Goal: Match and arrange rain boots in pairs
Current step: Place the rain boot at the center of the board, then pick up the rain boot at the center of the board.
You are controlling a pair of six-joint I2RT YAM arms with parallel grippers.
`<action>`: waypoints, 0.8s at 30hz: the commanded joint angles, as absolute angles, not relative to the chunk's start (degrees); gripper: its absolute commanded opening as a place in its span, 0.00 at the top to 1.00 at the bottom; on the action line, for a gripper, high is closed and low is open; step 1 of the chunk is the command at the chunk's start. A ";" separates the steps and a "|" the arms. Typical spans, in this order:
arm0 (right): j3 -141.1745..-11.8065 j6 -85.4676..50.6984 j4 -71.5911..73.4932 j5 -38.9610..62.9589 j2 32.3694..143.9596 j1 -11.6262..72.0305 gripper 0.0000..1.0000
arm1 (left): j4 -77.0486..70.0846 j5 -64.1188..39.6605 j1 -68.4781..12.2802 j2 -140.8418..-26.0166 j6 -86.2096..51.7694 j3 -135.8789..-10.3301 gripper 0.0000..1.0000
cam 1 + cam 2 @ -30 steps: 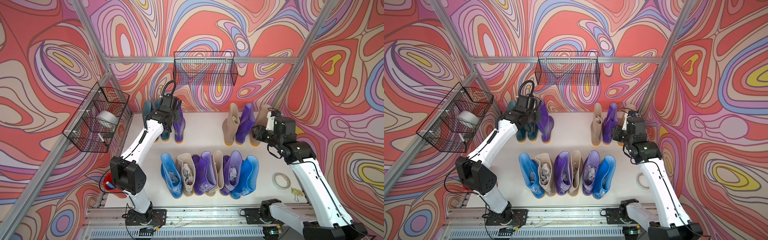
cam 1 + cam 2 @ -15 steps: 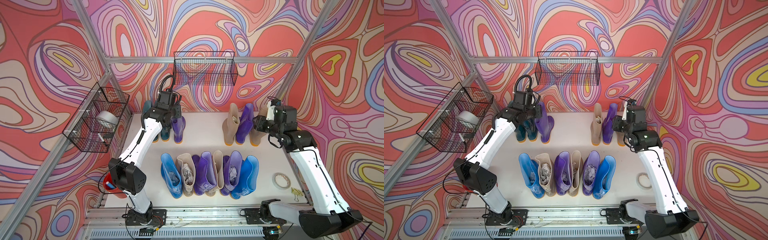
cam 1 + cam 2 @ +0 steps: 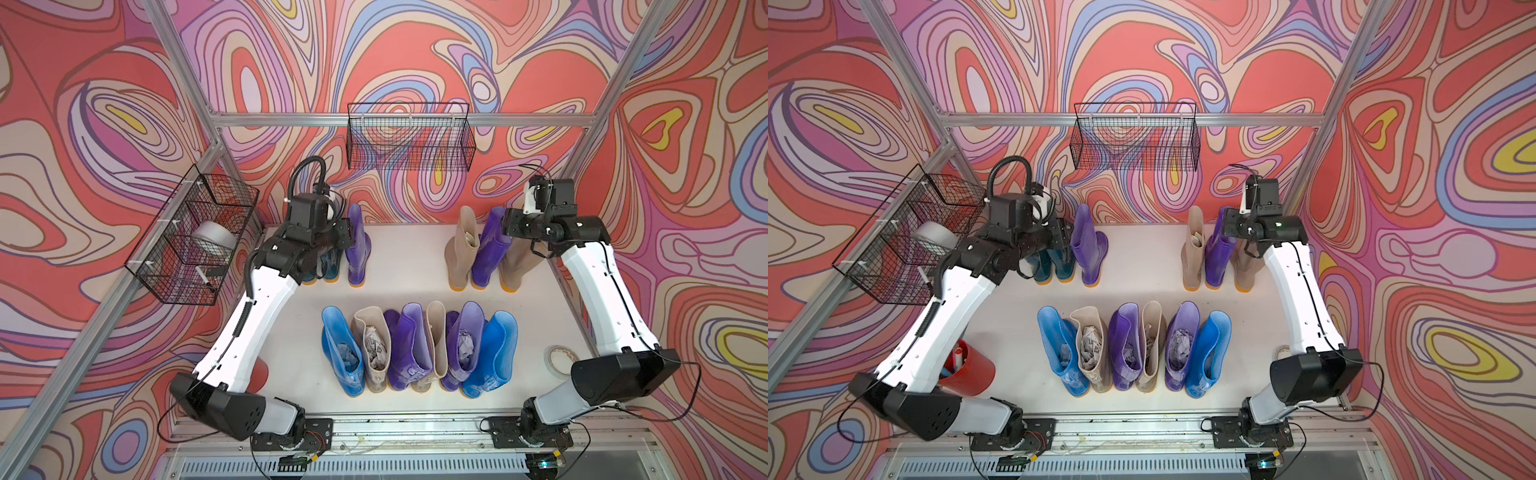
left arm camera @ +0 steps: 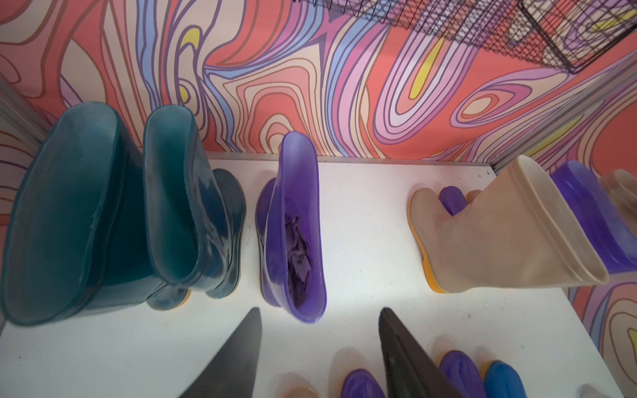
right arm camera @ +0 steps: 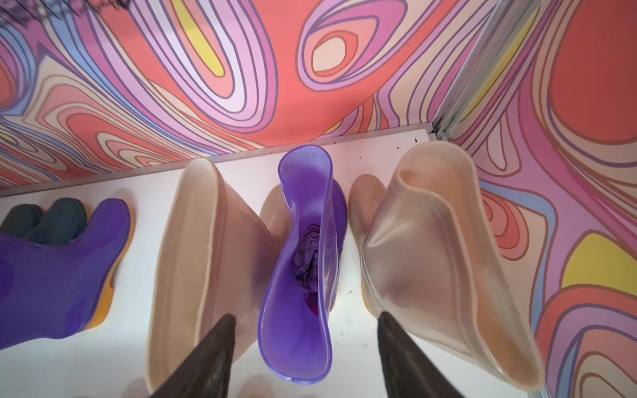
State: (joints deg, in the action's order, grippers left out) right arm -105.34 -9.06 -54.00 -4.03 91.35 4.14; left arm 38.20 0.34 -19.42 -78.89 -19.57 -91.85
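Apart and empty, the left hand [image 4: 319, 310] faces a paper-stuffed purple boot [image 4: 296, 224] just ahead, the right hand [image 5: 306, 314] a second purple boot [image 5: 303, 286] likewise.

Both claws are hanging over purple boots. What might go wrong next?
1. The right gripper, open, hovers over the wedged purple boot between two beige boots; closing might pinch or topple a neighbour.
2. The left gripper hangs open above the lone purple boot; its soft-looking shaft might buckle, letting it tip toward the teal boots.
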 commanded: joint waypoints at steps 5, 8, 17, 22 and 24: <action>-108.44 -7.72 -56.17 -3.50 97.18 3.72 0.30 | 37.56 -1.11 -20.00 -70.12 -23.32 -81.86 0.42; -109.42 -7.91 -56.36 -4.13 99.40 3.76 0.30 | 37.88 -1.05 -19.95 -67.67 -23.92 -79.66 0.42; -113.12 -8.00 -57.65 -4.48 105.72 3.71 0.33 | 39.00 -1.63 -20.04 -63.95 -25.04 -76.96 0.42; -115.09 -8.30 -59.22 -4.88 108.22 3.77 0.44 | 40.00 -1.60 -20.06 -63.72 -24.95 -76.93 0.42; -115.23 -8.49 -59.50 -4.94 108.67 3.75 0.50 | 40.11 -1.48 -20.04 -63.20 -24.77 -76.73 0.42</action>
State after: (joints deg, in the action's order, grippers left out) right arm -113.78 -8.34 -57.89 -4.03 107.96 4.08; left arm 38.02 -1.21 -19.88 -64.25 -24.25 -77.60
